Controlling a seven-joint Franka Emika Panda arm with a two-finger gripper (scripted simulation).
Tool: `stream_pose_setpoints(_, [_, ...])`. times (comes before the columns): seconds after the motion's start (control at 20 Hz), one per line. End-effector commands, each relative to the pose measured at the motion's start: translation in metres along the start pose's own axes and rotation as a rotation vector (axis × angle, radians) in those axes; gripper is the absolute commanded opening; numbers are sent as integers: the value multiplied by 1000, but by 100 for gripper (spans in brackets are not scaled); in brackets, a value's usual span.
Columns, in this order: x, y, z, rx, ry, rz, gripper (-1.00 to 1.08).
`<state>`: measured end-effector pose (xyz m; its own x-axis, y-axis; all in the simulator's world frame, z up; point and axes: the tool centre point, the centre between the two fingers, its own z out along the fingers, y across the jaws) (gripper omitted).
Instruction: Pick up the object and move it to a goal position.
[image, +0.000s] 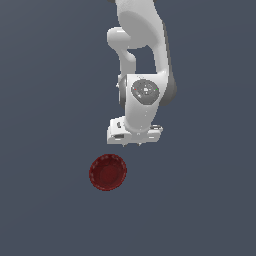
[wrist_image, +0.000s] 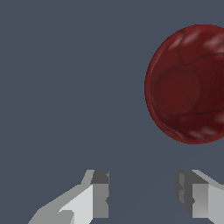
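Bowl (image: 108, 172) is sitting on the table (image: 45, 210) (dark red, ribbed rim) in the lower middle of the exterior view, just below and left of the gripper (image: 131, 145). Jaws are hanging spread, holding nothing, apart from the bowl (wrist_image: 189, 84).

Glossy, seemingly ceramic red bowl (wrist_image: 186, 85)

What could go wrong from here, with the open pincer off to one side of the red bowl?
1. The pincer is open and empty, and the bowl lies apart from it, so closing now would likely catch nothing.
2. In the wrist view the bowl looks much wider than the gap between the fingers, so a straight descent may land a finger on the rim and push or tip the bowl.
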<state>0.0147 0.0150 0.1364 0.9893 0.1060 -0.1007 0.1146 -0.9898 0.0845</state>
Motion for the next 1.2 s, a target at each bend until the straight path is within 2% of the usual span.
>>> stream_pose_setpoints(0.0, [7, 3, 7, -30, -22, -11, 28])
stream_pose_setpoints(0.75, [50, 21, 53, -306, -162, -82, 28])
stream_pose_setpoints(0.95, [56, 23, 59, -360, -182, -93, 28])
stream_pose_setpoints(1.15, [60, 24, 62, -395, -193, -100, 28])
